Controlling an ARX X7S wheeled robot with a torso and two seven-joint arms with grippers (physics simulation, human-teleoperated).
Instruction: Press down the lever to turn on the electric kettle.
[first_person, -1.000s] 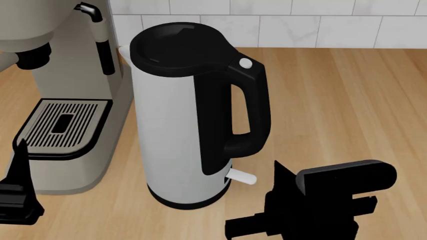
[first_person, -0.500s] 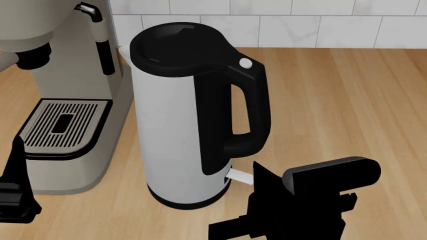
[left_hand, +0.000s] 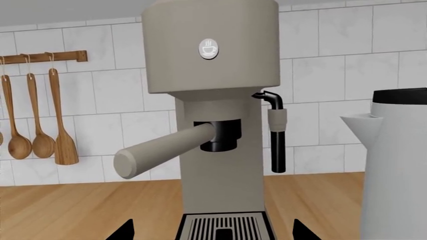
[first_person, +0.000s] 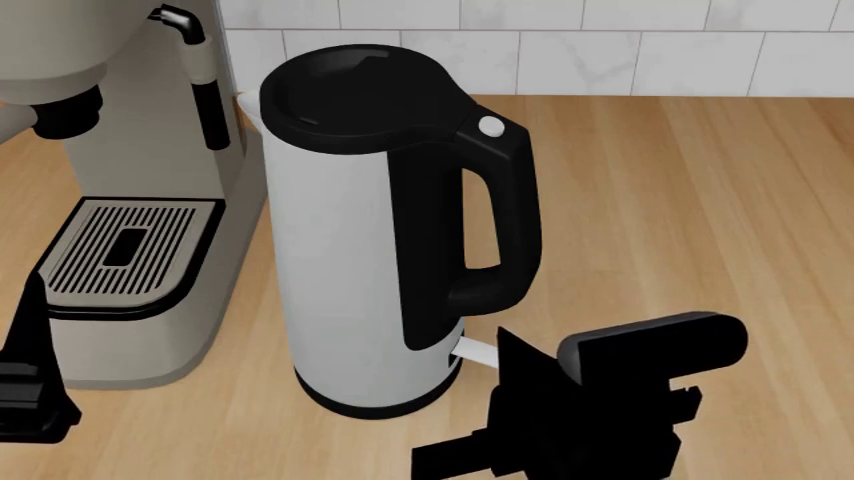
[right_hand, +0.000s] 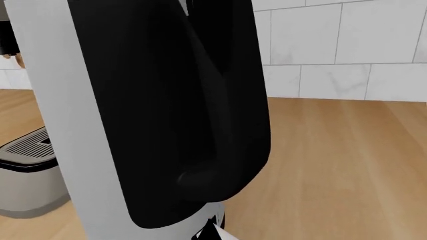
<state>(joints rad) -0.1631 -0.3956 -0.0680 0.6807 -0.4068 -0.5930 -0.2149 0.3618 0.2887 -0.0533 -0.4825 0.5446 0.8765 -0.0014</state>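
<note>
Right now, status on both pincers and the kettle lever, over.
Right pincer low beside the electric kettle, tip at the lever; contact and jaw state unclear. Left pincer by the espresso machine, idle. Nothing blocking the lever.

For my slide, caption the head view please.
Right gripper closes in on the small white lever at the tall white electric kettle base, beside a beige espresso machine.

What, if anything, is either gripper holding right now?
Nothing is held. The right gripper is at the kettle's lever, covering its tip; the left gripper hangs free by the espresso machine.
</note>
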